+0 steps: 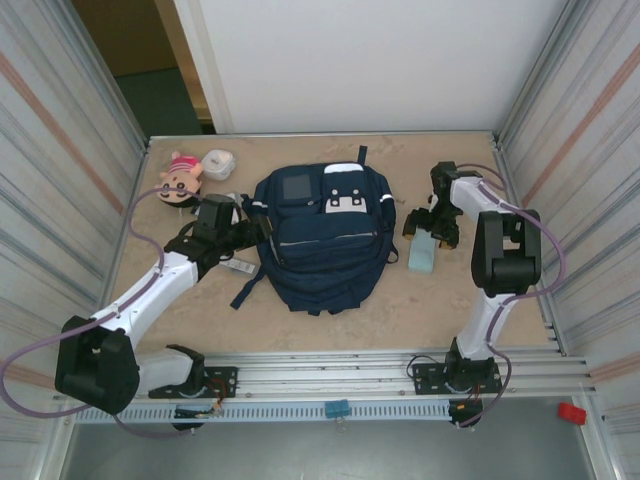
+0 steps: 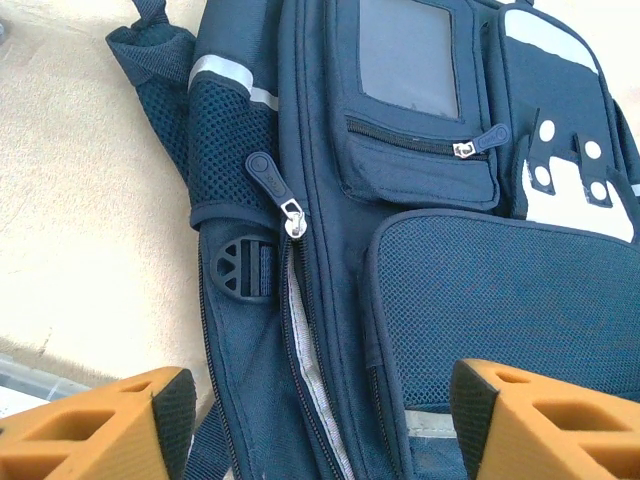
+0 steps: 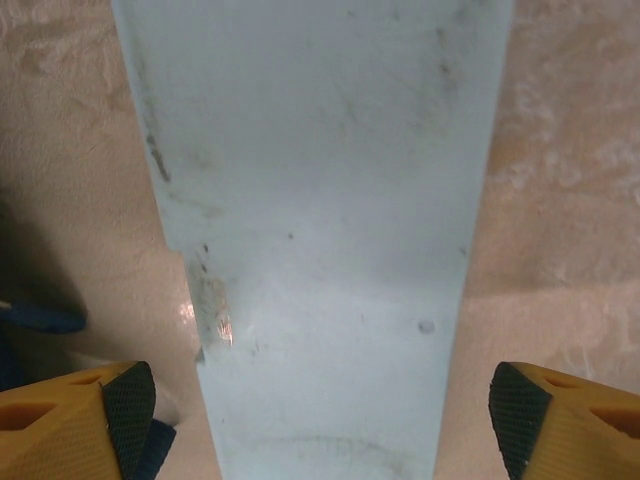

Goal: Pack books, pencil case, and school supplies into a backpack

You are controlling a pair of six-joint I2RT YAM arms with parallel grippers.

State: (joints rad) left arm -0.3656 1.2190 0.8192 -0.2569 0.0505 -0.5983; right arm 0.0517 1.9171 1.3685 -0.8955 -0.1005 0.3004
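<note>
The navy backpack (image 1: 320, 235) lies flat mid-table, grey patch and white patch up. My left gripper (image 1: 245, 225) hovers at its left side, open. In the left wrist view the fingers (image 2: 150, 420) straddle the backpack's (image 2: 450, 290) side zipper, which gapes a little below its pull (image 2: 270, 180), showing pale lining. My right gripper (image 1: 430, 228) is open just above a pale blue pad (image 1: 422, 258) on the table right of the backpack. The pad (image 3: 320, 220) lies between the spread fingertips (image 3: 530, 410), touching neither. A small white-and-dark packet (image 1: 240, 266) lies by the left arm. Books and pencil case are out of view.
A pink doll head (image 1: 180, 180) and a round white container (image 1: 217, 163) sit at the back left corner. Ribbed walls close in the table on both sides, and a metal rail (image 1: 340, 375) runs along the near edge.
</note>
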